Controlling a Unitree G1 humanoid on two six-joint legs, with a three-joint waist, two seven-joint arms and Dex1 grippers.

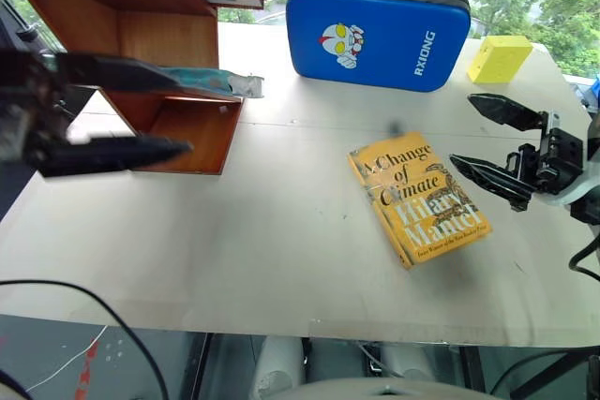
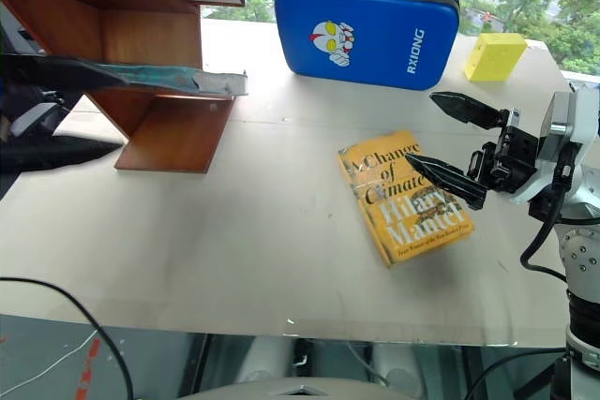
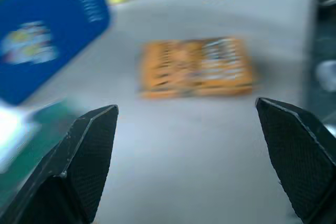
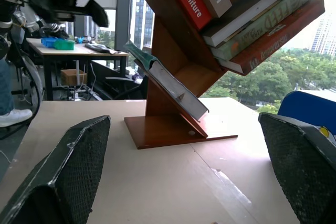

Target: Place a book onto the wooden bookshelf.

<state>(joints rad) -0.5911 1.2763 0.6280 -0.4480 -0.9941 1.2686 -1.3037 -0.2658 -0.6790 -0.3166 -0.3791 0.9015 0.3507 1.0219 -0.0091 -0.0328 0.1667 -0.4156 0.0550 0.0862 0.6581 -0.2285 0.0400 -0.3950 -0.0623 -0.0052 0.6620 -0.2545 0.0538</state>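
The white table (image 1: 281,231) carries the wooden bookshelf (image 4: 173,124) at its far left. The blue padded case (image 1: 378,30) stands at the far edge. The teal-green book (image 4: 168,80) rests on the bookshelf's slanted board, above the flat base board. The yellow "Change of Climate" book (image 1: 419,201) lies flat mid-table. The left gripper (image 1: 141,111) hangs beside the bookshelf, fingers spread, holding nothing. The right gripper (image 2: 448,138) hovers by the yellow book, fingers also spread.
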